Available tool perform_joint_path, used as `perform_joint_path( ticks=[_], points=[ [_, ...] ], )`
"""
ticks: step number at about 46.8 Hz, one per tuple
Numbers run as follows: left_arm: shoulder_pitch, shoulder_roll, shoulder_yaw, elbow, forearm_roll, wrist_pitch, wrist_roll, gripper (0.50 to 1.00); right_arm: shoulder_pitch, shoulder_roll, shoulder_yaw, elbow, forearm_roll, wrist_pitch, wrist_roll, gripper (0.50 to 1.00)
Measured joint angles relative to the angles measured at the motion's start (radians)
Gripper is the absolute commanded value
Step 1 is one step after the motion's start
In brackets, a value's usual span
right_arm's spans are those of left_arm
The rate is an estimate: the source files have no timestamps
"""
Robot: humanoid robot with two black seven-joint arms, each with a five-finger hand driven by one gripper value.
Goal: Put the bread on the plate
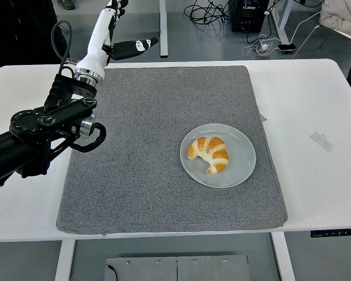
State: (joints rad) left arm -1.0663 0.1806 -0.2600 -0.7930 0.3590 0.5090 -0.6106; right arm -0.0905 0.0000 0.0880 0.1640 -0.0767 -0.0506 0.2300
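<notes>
**Operator:** Report the location of the bread.

**Inspector:** The bread (209, 153) — a croissant, golden with pale bands — lies on the plate (243, 167), a little left of the plate's centre. Nothing touches it. The plate sits flat on the grey mat (164, 193), in the mat's right half, and the mat covers the middle of the white table (316, 193).

**Operator:** Status of the left hand?

**Inspector:** The left hand (108, 29) is raised at the picture's top left, over the far left corner of the mat and well apart from the plate. Its white back points upward, and the tips of the long fingers run out past the top edge. The thumb (133, 48) sticks out to the right, clear of the palm. The hand is extended and holds nothing. The black left arm (41, 132) enters from the left edge, with a black cable (63, 44) looping beside the wrist.

**Operator:** Anything else on the table?

**Inspector:** A small pale strip (320, 141) lies on the bare tabletop to the right of the mat.
</notes>
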Motion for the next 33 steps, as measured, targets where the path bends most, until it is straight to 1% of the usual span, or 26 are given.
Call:
perform_joint_path(
  ticks=[3,5,10,15,18,21,28,30,33],
  points=[
    [0.030,-0.001,-0.058,0.000,-0.004,-0.007,0.000,0.971,0.000,0.000,0.000,0.000,0.000,0.000,0.000,1.000],
    [0.049,-0.001,-0.098,0.006,-0.005,-0.024,0.000,0.971,0.000,0.000,0.000,0.000,0.000,0.000,0.000,1.000],
    [0.094,-0.001,-0.184,0.039,-0.011,-0.107,0.000,0.971,0.000,0.000,0.000,0.000,0.000,0.000,0.000,1.000],
    [0.113,-0.003,-0.225,0.103,-0.045,-0.181,0.000,0.971,0.000,0.000,0.000,0.000,0.000,0.000,0.000,1.000],
    [0.114,-0.004,-0.232,0.151,-0.082,-0.245,-0.001,0.969,0.000,0.000,0.000,0.000,0.000,0.000,0.000,1.000],
    [0.114,-0.004,-0.234,0.209,-0.127,-0.323,0.000,0.971,0.000,0.000,0.000,0.000,0.000,0.000,0.000,1.000],
    [0.106,-0.005,-0.242,0.335,-0.226,-0.486,0.000,0.971,0.000,0.000,0.000,0.002,0.000,0.001,0.000,1.000],
    [0.105,-0.008,-0.244,0.355,-0.233,-0.516,0.000,0.971,0.000,0.000,0.000,0.001,0.000,0.001,0.000,1.000],
    [0.104,-0.012,-0.247,0.373,-0.238,-0.543,0.000,0.971,0.000,0.000,0.001,-0.001,0.000,0.001,0.000,1.000]
  ],
)
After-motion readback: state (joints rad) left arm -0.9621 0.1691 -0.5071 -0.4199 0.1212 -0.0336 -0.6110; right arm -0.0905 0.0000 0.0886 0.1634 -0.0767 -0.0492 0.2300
